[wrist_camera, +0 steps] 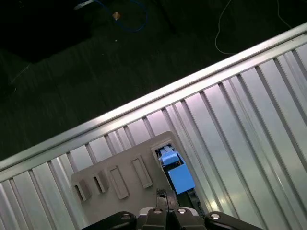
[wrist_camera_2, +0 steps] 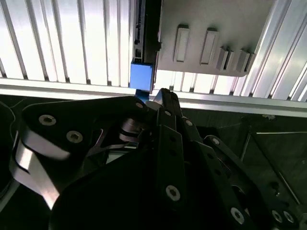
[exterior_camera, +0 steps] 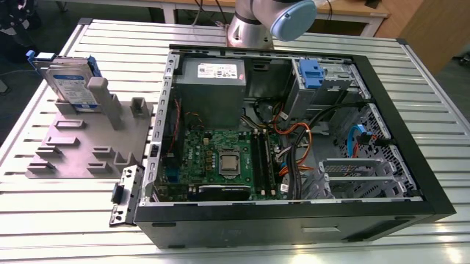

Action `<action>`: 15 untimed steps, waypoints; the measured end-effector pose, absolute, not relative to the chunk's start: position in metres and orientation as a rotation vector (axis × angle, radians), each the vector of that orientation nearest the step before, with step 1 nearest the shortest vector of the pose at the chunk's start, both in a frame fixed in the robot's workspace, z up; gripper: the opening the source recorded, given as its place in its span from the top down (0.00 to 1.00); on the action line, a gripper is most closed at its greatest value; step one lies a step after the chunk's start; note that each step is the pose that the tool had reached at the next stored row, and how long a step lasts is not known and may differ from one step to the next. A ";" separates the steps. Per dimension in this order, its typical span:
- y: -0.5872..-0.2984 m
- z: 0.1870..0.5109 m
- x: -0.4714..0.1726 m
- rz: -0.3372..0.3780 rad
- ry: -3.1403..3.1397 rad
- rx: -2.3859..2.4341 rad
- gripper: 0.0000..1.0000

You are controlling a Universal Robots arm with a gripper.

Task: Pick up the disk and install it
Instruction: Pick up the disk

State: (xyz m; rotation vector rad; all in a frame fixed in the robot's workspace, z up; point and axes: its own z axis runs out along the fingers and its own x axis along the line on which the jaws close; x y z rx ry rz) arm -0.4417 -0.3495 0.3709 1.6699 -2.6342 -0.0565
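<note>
The disk [exterior_camera: 70, 82], a silver drive with a blue-and-white label in a blue bracket, stands on edge in a grey slotted holder [exterior_camera: 81, 146] at the exterior view's left. In both wrist views I look down on its blue top end [wrist_camera_2: 142, 76] [wrist_camera: 177, 175], set in the holder [wrist_camera_2: 216, 28] [wrist_camera: 120, 177]. My gripper [wrist_camera_2: 162, 93] [wrist_camera: 162, 194] hangs near the top of the disk, its black fingers brought together to a point beside the blue end, with nothing between them.
An open black computer case [exterior_camera: 294, 220] lies on the ribbed metal table [exterior_camera: 66, 220], with a grey power supply [exterior_camera: 213, 74], a blue latch [exterior_camera: 312, 74] on the drive bay and a metal cage [exterior_camera: 353, 176]. The table's edge and dark floor [wrist_camera: 96, 57] lie just past the holder.
</note>
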 end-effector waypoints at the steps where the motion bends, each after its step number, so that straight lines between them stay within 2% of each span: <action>1: -0.350 0.371 -0.442 -0.056 -2.632 1.673 0.89; 15: -0.350 0.371 -0.442 -0.056 -2.606 1.713 0.89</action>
